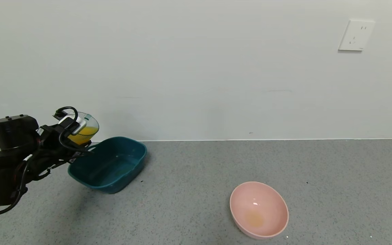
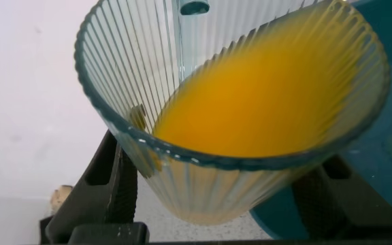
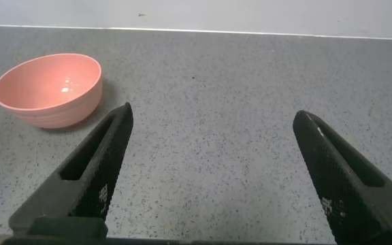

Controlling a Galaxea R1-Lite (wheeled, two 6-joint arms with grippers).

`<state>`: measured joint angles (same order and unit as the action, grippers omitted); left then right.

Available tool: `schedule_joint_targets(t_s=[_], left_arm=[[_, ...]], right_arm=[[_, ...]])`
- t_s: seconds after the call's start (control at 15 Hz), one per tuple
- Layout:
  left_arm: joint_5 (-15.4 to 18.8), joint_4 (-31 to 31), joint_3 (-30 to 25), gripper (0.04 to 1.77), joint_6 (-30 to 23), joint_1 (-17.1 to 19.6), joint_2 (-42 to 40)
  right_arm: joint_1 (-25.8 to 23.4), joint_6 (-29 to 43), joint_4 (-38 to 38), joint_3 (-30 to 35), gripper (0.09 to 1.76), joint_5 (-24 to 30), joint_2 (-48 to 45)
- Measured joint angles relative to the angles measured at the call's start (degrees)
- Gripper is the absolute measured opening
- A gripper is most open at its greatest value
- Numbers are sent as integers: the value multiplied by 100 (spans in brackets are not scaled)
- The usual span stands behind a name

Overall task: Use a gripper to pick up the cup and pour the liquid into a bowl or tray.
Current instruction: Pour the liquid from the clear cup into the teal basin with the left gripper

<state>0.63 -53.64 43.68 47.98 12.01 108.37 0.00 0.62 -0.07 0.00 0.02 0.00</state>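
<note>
Even, soft overhead light fills the scene, bright without harsh contrast. The teal tub throws a faint diffuse shadow toward seven o'clock on the grey floor. A small white glint sits inside the pink bowl. In the left wrist view the cup looms close, its near rim slightly blurred.

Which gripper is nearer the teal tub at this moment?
Left. The left gripper holds the tilted cup of orange liquid just over the teal tub's near end. The right gripper hangs open over bare floor near the pink bowl, away from the tub.
</note>
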Motion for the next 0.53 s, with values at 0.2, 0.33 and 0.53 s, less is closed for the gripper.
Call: schedule_joint_targets(t_s=[0.2,0.33,0.53], left_arm=[[-140,-29,4,128,458,9,11],[-230,-44,23,128,722,0,11],[-258,-44,55,128,1125,-2,11]], right_arm=[[0,0,0,0,171,0,0],[0,0,0,0,171,-2,0],[0,0,0,0,171,-2,0]])
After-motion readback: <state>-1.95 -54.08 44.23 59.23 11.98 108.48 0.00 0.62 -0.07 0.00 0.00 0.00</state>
